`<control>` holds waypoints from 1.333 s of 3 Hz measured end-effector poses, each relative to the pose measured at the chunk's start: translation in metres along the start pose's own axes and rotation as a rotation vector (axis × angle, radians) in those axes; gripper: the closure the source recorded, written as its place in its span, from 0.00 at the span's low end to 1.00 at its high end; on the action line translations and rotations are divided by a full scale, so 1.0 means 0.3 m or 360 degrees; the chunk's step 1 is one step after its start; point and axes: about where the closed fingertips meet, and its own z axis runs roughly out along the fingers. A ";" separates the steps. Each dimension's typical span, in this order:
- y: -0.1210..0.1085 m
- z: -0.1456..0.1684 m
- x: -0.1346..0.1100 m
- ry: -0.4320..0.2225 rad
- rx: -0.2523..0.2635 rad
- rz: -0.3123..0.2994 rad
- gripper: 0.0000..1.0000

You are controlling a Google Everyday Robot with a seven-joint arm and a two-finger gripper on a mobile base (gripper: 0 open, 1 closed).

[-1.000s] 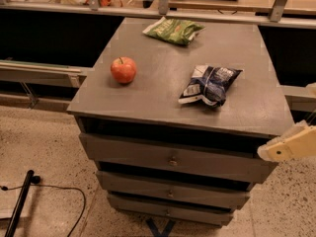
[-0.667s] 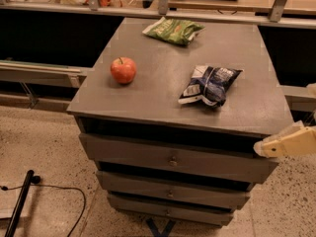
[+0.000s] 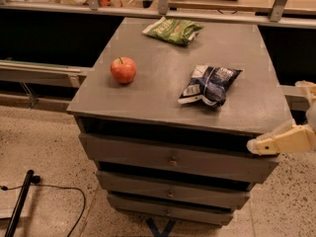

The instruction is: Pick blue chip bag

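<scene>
Far left on the floor — a black rod (image 3: 20,201). Next, a gray drawer cabinet (image 3: 158,100) with three things on top. On the left side, a red apple (image 3: 123,69). At the back, a green chip bag (image 3: 173,30), lying flat. Right of the apple and well apart from it, the blue chip bag (image 3: 210,85), crumpled, with white patches. Far right, by the cabinet's front corner — the cream gripper (image 3: 279,141), maybe pointing left, holding nothing. Open or closed: open.
</scene>
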 end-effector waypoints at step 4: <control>-0.063 0.363 -0.024 -0.0129 0.0070 0.0106 0.00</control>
